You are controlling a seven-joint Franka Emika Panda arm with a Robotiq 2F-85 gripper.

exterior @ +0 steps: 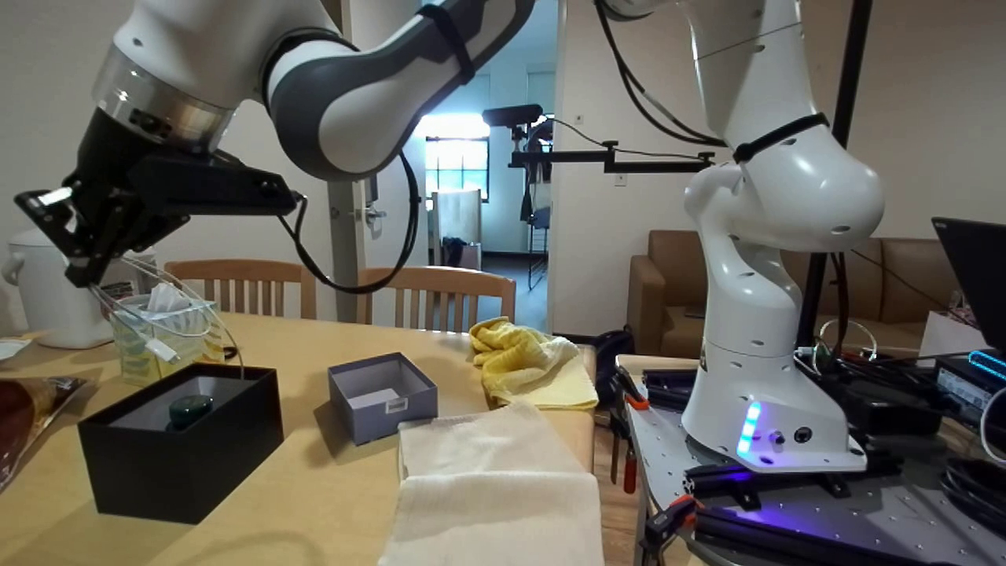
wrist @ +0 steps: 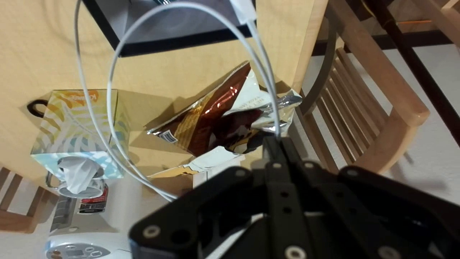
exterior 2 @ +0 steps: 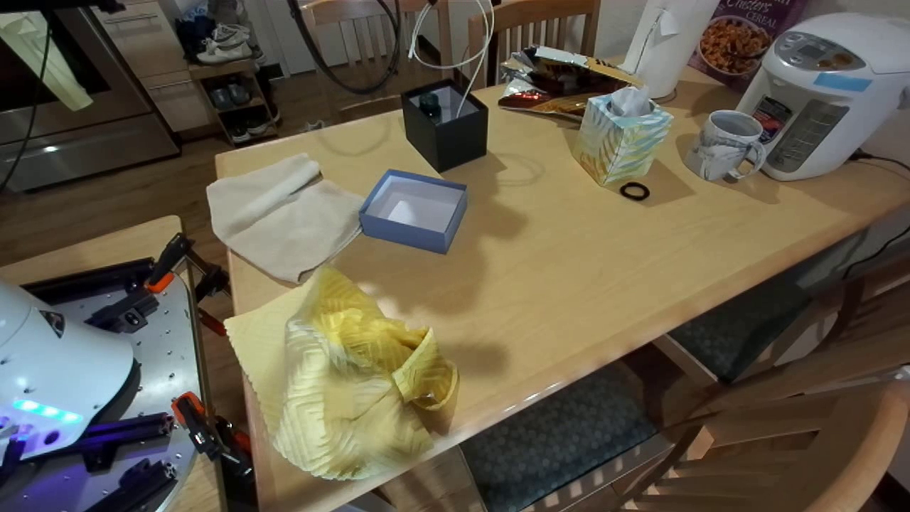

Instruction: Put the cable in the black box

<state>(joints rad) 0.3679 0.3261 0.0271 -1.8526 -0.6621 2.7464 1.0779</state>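
My gripper is shut on the white cable and holds it up above and behind the black box in an exterior view. In the wrist view the fingertips pinch the cord, and the cable's loop and white plug hang in front of the jaws. In an exterior view the cable hangs in a loop, and one strand reaches down into the open black box. The plug hangs outside the box, in the air. The wrist view shows the box's rim near the top edge.
A dark green round object is inside the black box. A grey-blue box, beige cloth and yellow cloth lie nearby. A tissue box, foil bag, mug and water boiler stand further along.
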